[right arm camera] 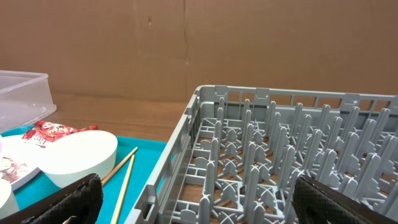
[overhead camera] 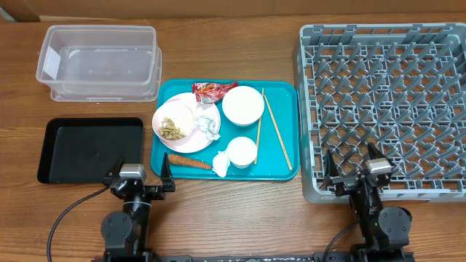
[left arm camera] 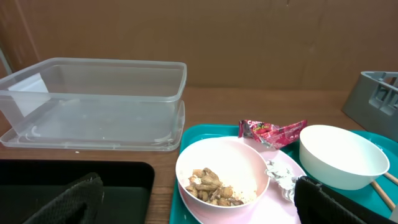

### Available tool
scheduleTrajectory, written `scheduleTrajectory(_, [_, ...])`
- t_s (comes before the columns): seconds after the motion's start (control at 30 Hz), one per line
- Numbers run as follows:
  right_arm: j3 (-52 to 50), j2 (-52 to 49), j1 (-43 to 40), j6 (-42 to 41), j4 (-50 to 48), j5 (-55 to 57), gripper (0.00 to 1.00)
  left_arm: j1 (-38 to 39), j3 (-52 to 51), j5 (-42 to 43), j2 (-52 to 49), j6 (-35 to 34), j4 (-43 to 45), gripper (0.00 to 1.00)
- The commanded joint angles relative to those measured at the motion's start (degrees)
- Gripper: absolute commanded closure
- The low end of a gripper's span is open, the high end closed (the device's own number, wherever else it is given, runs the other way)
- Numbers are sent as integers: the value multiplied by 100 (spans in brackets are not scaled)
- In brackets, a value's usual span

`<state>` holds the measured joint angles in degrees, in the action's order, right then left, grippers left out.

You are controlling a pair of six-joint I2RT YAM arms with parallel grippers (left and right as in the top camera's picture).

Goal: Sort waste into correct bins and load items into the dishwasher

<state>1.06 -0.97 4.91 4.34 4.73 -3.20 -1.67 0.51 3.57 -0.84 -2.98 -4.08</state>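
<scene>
Black left claw (overhead camera: 143, 161) and right claw (overhead camera: 350, 159) gape wide, empty.

Clear glossy plastic tub (overhead camera: 100, 62); matt grey plastic rack (overhead camera: 384, 109); wood-grain table (overhead camera: 240, 218); crinkled foil (overhead camera: 207, 124).

Bright, even light with soft shadows

The overhead view is sharp, with only faint shadows beside the teal tray (overhead camera: 247, 173) and grey rack (overhead camera: 408, 94) on the bench (overhead camera: 240, 218). A pale sheen lies on the clear tub (left arm camera: 93, 93). In both wrist views the dark gripper fingers (left arm camera: 68, 202) at the bottom edge are blurred.
</scene>
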Motion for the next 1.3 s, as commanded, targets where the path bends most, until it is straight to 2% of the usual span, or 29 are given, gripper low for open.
scheduleTrajectory(0.0, [-59,4,-15,17,-24,-33,0,20,-24,-61,59,-42,-13,0])
scheduleTrajectory(0.53, [0,-7,-15,-483,-7,-26,0,20,9,-74,52,-44,-50,0])
scheduleTrajectory(0.77, [704,-170,-15,-1108,348,76,0,20,944,-85,-243,-42,-1209,0])
scheduleTrajectory(1.1, [2999,-1853,-15,-1340,2039,50,0,20,3012,232,-2354,-46,-2330,0])
scheduleTrajectory(1.17, [3633,-2350,-15,-1338,2608,-20,0,20,3593,450,-2970,-46,-2767,0])
scheduleTrajectory(1.27, [4734,-3311,-15,-1335,3683,-203,0,20,4830,772,-4046,-44,-4046,0])
